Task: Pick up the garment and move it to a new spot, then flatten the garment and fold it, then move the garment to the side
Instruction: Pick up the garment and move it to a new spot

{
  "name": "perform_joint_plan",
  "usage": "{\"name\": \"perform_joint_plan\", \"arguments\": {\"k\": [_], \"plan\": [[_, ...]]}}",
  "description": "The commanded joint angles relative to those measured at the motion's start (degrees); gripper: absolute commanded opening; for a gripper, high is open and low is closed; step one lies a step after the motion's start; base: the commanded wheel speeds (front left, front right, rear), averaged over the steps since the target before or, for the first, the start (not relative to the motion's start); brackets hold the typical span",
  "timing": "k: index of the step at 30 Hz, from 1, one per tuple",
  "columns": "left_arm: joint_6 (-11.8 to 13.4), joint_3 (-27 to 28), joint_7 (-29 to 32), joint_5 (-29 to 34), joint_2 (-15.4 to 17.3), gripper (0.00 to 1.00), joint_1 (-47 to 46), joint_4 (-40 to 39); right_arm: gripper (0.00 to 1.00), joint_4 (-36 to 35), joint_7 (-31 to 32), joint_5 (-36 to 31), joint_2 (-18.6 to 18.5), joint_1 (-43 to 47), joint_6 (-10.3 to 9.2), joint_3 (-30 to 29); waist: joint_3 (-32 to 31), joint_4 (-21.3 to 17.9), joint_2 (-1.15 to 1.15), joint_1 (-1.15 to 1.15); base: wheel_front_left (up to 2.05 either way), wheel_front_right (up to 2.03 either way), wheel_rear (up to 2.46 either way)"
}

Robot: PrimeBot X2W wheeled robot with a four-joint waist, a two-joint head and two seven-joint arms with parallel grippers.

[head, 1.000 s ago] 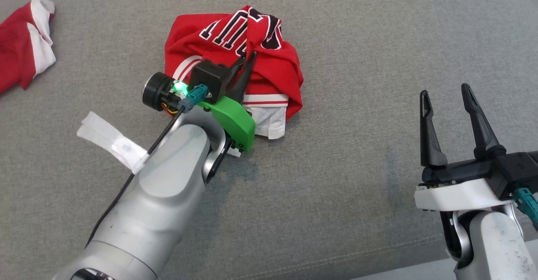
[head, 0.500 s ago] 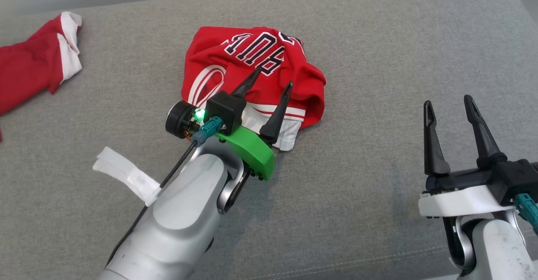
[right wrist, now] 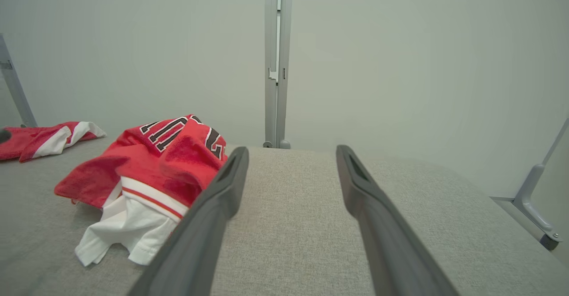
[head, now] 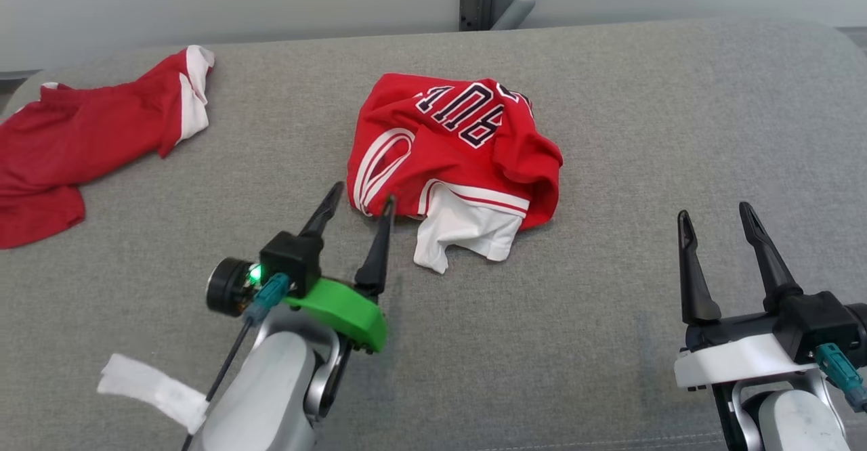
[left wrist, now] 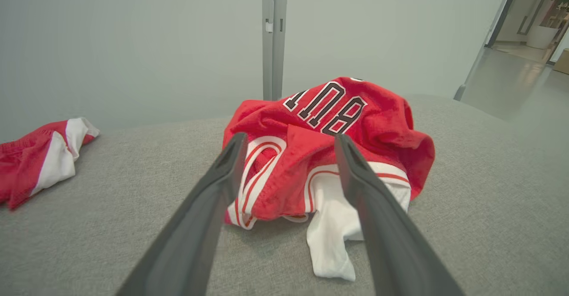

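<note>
Released a moment ago, the garment (head: 460, 146) now lies in a crumpled heap on the cushion (head: 609, 315), and the left hand (head: 363, 194) has drawn back off it with its fingers spread wide, holding nothing (the head camera has tilted too, so not all of the shift is the hand's). The right hand (head: 713, 210) is likewise spread and empty.

I judge the move to a new spot done and flattening to be next. To do it well, each hand should take a separate edge, not the bunched middle. The white hem flap on the near side looks the easiest to pinch. Pull the edges apart low over the cushion, so the cloth spreads rather than lifts.

The heap's near edge sits just beyond the left hand's fingertips, the bulk ahead and a little to its right. From the right hand it is ahead and well off to the left. A second red garment (head: 88, 139) lies far to the left hand's left.
</note>
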Motion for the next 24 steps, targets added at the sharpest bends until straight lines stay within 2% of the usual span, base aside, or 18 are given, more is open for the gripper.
{"name": "perform_joint_plan", "arguments": {"k": [1, 7, 14, 24], "plan": [[0.58, 1.8, -0.03, 1.04, 0.7, 1.0, 2.02, -1.48, 1.0, 0.04, -0.18, -0.22, -0.19, 0.62, -0.06, 0.01, -1.54, 1.34, 0.0, 0.0, 0.0, 0.0, 0.0], [1.7, 9.81, -0.03, 4.05, 1.28, 1.0, 11.46, -9.12, 1.0, 0.22, -0.18, -0.02, -0.19, 1.78, -0.06, 0.73, -2.88, 1.72, 0.0, 0.0, 0.0, 0.0, 0.0], [2.16, 16.41, -0.03, 6.64, 0.92, 1.0, 19.51, -15.28, 1.0, 0.49, -0.18, 0.67, -0.18, 3.18, -0.06, 1.64, -3.63, 1.78, 0.0, 0.0, 0.0, 0.0, 0.0], [1.16, 23.2, -0.04, 8.72, -0.7, 1.0, 26.76, -19.82, 1.0, 1.31, -0.18, 2.05, -0.18, 5.12, -0.06, 2.74, -4.39, 1.1, 0.0, 0.0, 0.0, 0.0, 0.0]]}}
